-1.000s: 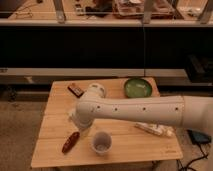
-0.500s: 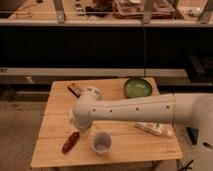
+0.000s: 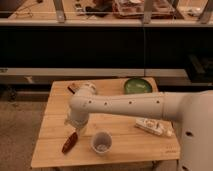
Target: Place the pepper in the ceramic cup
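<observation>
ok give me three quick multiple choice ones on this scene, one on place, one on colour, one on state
1. Where is the pepper?
A. on the table, beside the ceramic cup
B. inside the ceramic cup
C. on the floor

2. What colour is the bowl at the back of the table?
A. blue
B. green
C. red

3. How does the ceramic cup stand?
A. tipped on its side
B. upside down
C. upright, mouth up

Key:
1 A, the pepper lies on the wood next to the cup, with the gripper close over its upper end.
2 B, its inside shows green.
3 C, its open rim faces up.
</observation>
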`<state>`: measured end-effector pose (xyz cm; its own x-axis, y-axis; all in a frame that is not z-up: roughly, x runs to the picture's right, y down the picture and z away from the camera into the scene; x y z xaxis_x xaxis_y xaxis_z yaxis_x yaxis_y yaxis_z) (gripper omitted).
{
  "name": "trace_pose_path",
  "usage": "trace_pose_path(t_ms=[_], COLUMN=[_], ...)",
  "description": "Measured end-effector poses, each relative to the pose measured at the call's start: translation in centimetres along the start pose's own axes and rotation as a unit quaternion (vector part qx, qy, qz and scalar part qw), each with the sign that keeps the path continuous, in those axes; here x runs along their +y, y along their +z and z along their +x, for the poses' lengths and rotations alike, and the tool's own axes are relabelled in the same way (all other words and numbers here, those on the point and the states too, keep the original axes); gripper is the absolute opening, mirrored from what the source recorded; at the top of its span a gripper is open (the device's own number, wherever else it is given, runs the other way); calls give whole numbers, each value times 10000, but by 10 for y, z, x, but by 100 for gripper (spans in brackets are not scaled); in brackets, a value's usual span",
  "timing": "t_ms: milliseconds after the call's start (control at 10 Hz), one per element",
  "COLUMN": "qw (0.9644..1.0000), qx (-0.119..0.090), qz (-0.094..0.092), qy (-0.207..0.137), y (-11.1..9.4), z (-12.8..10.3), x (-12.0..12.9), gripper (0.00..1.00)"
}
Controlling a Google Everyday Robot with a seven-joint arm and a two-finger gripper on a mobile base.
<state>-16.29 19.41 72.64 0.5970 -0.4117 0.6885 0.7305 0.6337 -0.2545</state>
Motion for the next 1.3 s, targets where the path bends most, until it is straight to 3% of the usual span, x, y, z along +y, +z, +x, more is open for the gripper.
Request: trace_pose_path(t_ms=[200,600,1000,1300], qw=[9998,9998,9989,9968], qx=[-135,-9,-362,-574], qz=[-125,-146,-132,-300], qy=[-123,-127,-276,-472], y=[15,49,82,92], z=[10,44,32,22], x=[-3,-2,-1,8], gripper=[65,65,64,42])
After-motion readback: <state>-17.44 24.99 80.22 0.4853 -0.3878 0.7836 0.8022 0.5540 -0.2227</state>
